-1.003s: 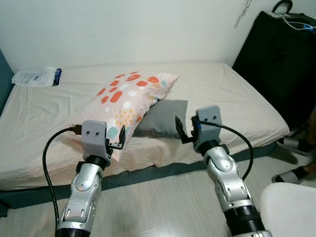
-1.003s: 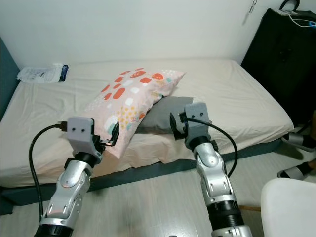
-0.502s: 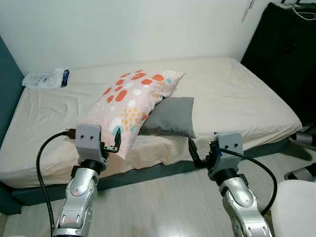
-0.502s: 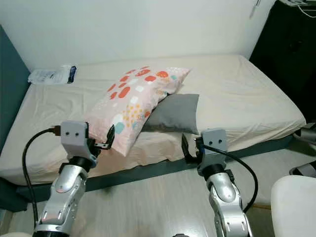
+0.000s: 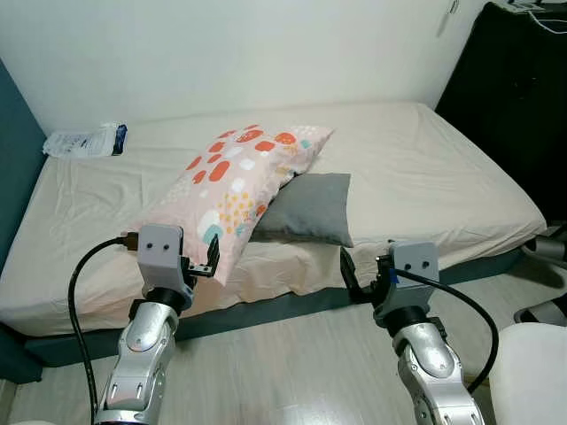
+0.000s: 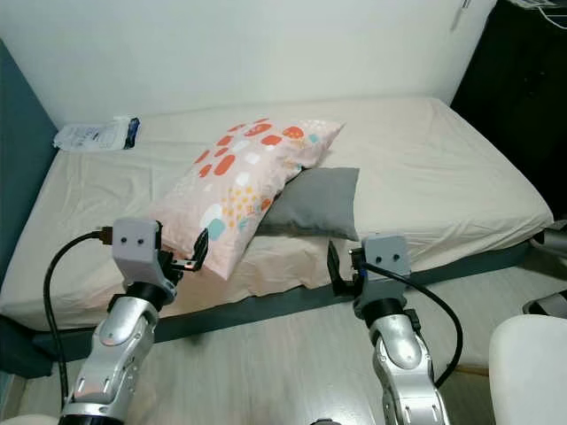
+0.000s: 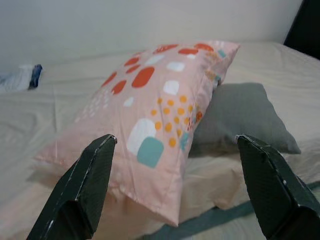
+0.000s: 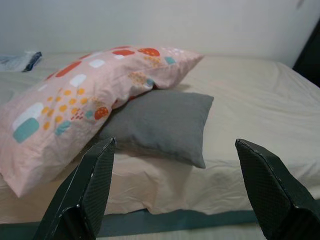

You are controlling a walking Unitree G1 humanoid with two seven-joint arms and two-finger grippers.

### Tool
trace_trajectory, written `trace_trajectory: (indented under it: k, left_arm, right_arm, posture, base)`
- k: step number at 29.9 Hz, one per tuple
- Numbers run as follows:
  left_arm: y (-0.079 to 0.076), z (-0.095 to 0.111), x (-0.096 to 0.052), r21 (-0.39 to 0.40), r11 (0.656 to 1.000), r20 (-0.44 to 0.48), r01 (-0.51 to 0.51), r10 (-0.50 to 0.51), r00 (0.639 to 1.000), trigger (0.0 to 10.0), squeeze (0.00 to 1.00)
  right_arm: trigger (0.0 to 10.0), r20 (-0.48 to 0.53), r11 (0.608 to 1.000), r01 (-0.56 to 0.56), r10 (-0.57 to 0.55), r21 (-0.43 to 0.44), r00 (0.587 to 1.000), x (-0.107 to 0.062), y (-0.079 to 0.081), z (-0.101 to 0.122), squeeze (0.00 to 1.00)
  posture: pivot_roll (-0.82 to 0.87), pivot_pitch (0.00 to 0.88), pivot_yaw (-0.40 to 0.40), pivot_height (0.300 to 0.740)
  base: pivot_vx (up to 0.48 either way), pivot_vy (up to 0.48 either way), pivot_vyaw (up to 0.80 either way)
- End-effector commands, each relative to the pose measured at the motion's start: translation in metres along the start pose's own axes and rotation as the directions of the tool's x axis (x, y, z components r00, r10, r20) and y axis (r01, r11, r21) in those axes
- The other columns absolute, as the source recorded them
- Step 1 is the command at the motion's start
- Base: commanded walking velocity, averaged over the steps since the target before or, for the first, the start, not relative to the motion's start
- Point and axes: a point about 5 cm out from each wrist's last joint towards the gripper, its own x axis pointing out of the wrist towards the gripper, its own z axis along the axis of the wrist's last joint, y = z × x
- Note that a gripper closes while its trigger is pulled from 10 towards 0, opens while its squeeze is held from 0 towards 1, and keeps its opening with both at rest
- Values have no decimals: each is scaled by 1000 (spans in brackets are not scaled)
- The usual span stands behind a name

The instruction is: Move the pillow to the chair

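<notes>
Pillow (image 5: 237, 187), pink with red, white and teal spots: lying slantwise on the bed (image 5: 425, 168), its upper end propped over a grey cushion (image 5: 310, 209), its lower corner near the mattress edge; untouched by either gripper.
Left gripper (image 5: 200, 258): arm raised from below, fingers spread wide, just short of the pillow's lower corner; nothing held.
Right gripper (image 5: 361, 282): forearm angled up, fingers wide apart, low before the bed's dark base below the grey cushion; nothing held.
Chair (image 5: 532, 372): white seat at the robot's right, well apart from the pillow.
White packet (image 5: 84, 142): at the far corner of the bed.
Against half a second ago: both arms and the pillow almost unchanged; a second ago the right gripper stood higher, at the cushion.
</notes>
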Motion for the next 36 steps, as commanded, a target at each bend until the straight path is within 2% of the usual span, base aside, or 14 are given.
trace_trajectory:
  k: [1, 4, 15, 27, 36]
  left_arm:
    - [4, -4, -4, -10, 1000, -26, -21, 20, 999, 10000, 0]
    - [2, -2, -5, 1, 1000, -4, 23, -23, 1000, 10000, 0]
    - [-1, 2, -1, -13, 999, 3, 39, -39, 999, 10000, 0]
    - [-2, 5, 1, -19, 999, 10, 48, -48, 999, 10000, 0]
    - [-3, 5, 3, -22, 999, 6, 46, -46, 999, 10000, 0]
  right_arm:
    - [10000, -19, 999, 18, -18, 26, 1000, -1, -2, -2, 0]
    - [10000, -26, 999, 26, -25, 37, 999, -1, 0, -3, 0]
    - [10000, -63, 1000, 11, -10, 6, 998, 2, 5, -7, 0]
    - [10000, -32, 999, 4, -3, 40, 999, 2, 4, 10, 0]
    - [10000, -43, 1000, 1, 0, 24, 999, 2, 3, 7, 0]
  posture:
    - [-20, 101, -11, 740]
    - [-17, 100, -5, 740]
    - [-13, 102, -1, 740]
    - [-21, 106, 2, 740]
    - [-25, 109, -1, 740]
  base:
    - [0, 0, 0]
    - [0, 0, 0]
    - [295, 0, 0]
    - [352, 0, 0]
    - [348, 0, 0]
